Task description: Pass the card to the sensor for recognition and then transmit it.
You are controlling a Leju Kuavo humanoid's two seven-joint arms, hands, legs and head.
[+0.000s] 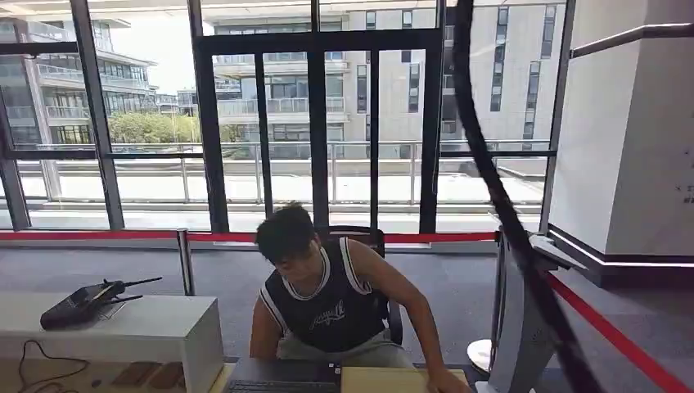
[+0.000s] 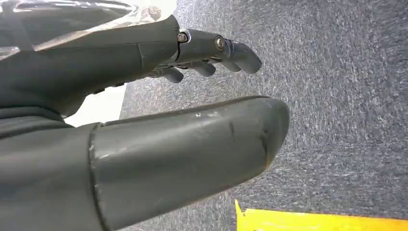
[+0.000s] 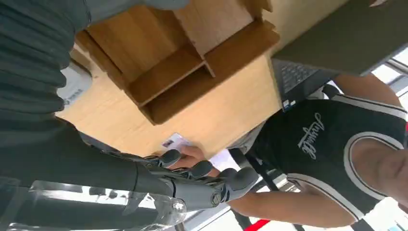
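Apparently handover step: card [image 3: 174,142] lies on wooden desk [image 3: 226,108], centre of right wrist view, person's hand [image 3: 191,156] on it. Right hand [image 3: 192,175] spread beside, empty. Left hand [image 2: 202,96] open over carpet [image 2: 337,96]. Next: right hand must pinch card, carry to sensor.

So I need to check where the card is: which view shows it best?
The right wrist view: the card lies on the wooden table by the person's hand, just beyond the right hand. The head view catches the table's far edge; the left wrist view looks at carpet.
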